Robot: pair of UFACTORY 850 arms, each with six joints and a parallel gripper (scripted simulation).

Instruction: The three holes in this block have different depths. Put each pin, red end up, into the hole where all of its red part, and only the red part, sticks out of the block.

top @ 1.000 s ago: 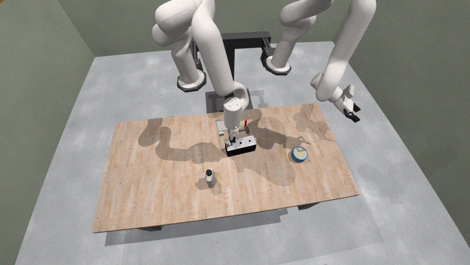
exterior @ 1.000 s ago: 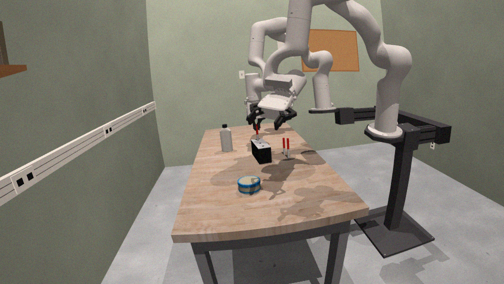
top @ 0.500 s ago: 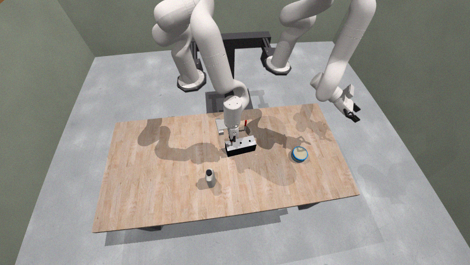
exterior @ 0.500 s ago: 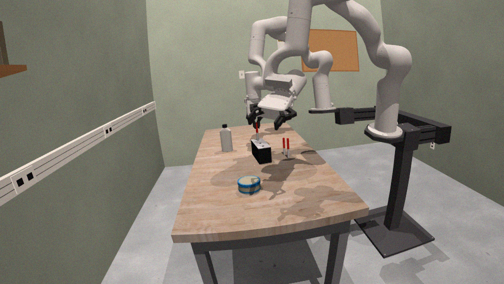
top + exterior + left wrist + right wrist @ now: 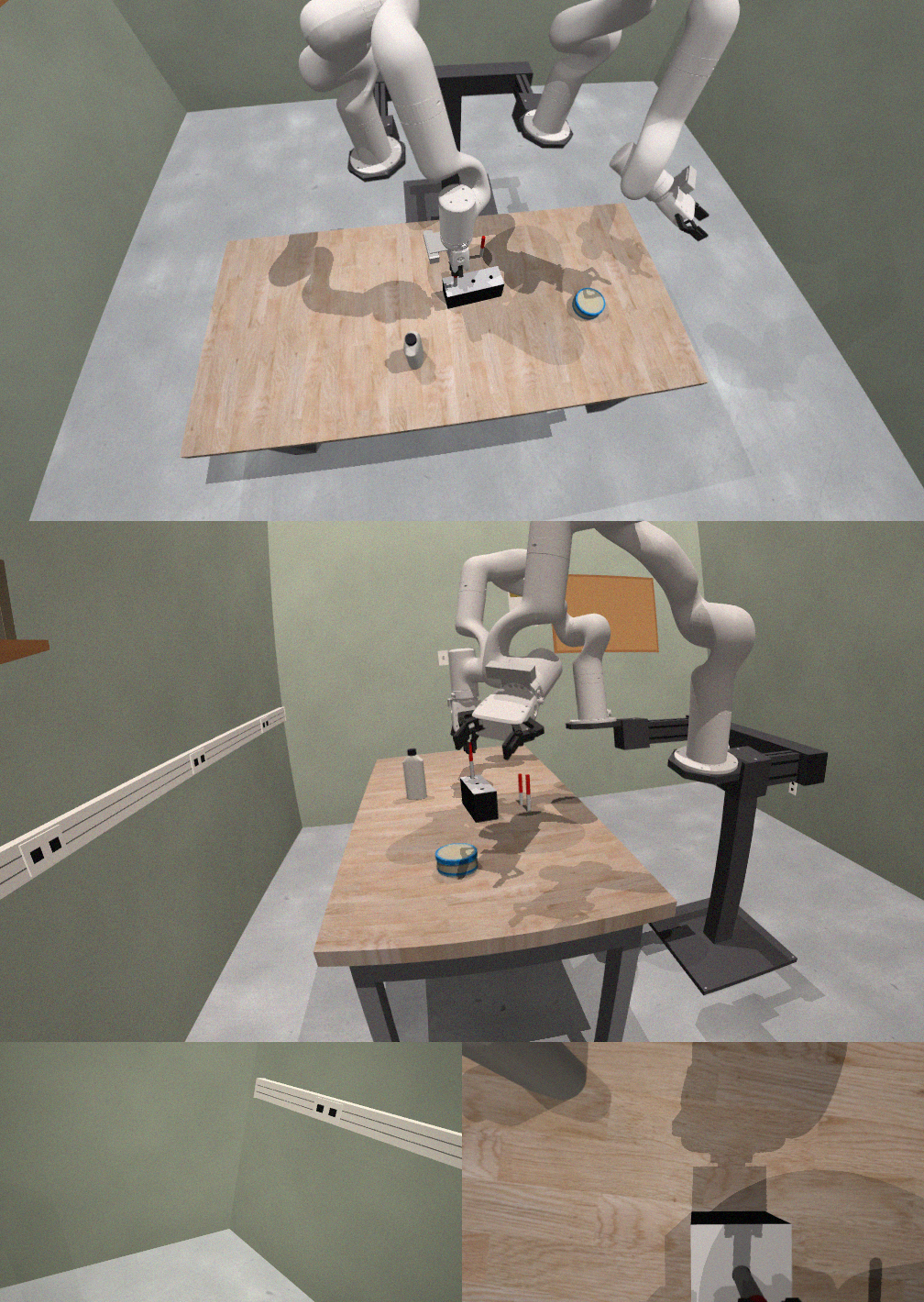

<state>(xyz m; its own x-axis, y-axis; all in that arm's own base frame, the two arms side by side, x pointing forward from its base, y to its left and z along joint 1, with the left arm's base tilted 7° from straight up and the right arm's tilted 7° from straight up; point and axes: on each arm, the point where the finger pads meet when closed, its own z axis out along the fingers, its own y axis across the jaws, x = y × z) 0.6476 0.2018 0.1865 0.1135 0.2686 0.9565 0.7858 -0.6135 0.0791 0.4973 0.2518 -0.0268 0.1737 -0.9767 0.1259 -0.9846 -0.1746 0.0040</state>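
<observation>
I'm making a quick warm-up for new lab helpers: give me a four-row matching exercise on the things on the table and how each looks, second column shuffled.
Things
1. Bottle
2. Round tin
3. Block
4. Two pins away from the block

Looks
A. Pale top with holes, black sides
B. Upright, red ends up
C. Blue bands, tan between
D. Grey body, black cap

Pairs: 1-D, 2-C, 3-A, 4-B

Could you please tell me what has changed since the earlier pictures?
The right pincer has risen slightly, lifting its held pin at the block; more grey shows. Nothing was newly grasped or released. The left pincer, block, two standing pins, bottle and round tin stayed put.
</observation>
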